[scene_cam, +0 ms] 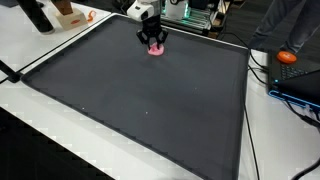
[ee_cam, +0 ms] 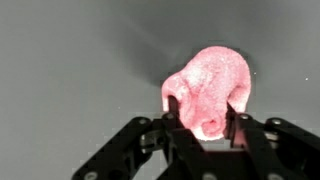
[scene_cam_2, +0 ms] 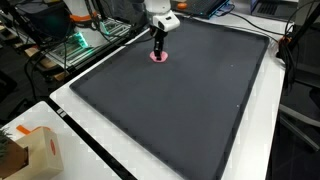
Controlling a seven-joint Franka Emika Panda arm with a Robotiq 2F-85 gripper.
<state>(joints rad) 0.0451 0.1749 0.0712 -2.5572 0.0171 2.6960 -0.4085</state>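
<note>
1 pink lump point(ee_cam: 212, 85), 1 gripper point(ee_cam: 205, 120); 1 blk mat point(scene_cam: 140, 110), 1 cardboard box point(scene_cam_2: 40, 152)

White table point(scene_cam: 55, 128) bears a dark mat point(scene_cam: 140, 105) (a pink lump point(scene_cam: 155, 49) on it).

lump point(ee_cam: 215, 85): mottled pink, paler flecks, deeper pink in the folds
gripper point(ee_cam: 205, 120): plain black
mat point(scene_cam: 140, 110): dark grey, no pattern, thin pale line along the edge
table point(scene_cam: 40, 125): white
wrist housing point(scene_cam_2: 160, 18): white
round thing point(scene_cam: 288, 57): orange
box point(scene_cam_2: 40, 150): pale tan, small orange-red mark
</note>
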